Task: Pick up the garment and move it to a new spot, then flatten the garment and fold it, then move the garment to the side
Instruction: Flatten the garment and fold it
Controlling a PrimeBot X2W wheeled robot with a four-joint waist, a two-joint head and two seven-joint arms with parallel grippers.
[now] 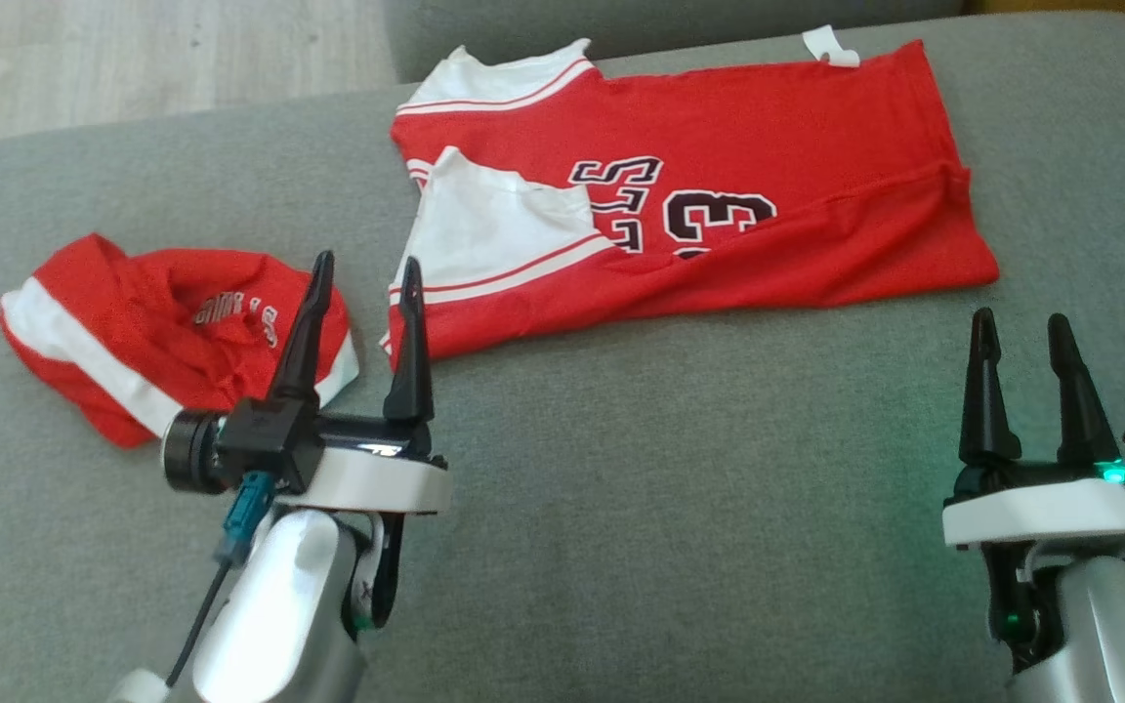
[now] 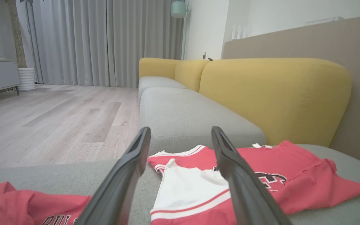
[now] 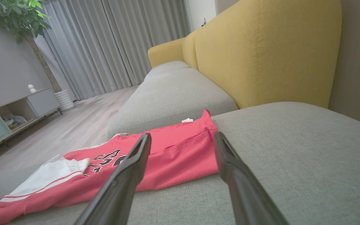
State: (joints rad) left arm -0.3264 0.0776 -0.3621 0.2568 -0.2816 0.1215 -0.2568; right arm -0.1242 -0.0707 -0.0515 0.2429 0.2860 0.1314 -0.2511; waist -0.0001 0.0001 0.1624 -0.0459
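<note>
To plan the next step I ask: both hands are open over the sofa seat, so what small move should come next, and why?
Probably move the left hand forward and down onto the sleeve end of the red jersey, just ahead of that hand. The jersey lies flat on the grey seat but looks folded only once, and the right hand is open and empty too.

"33" on the red jersey (image 1: 816, 146) (upside down); perhaps "BUL" on crumpled garment (image 1: 147, 317)
</note>
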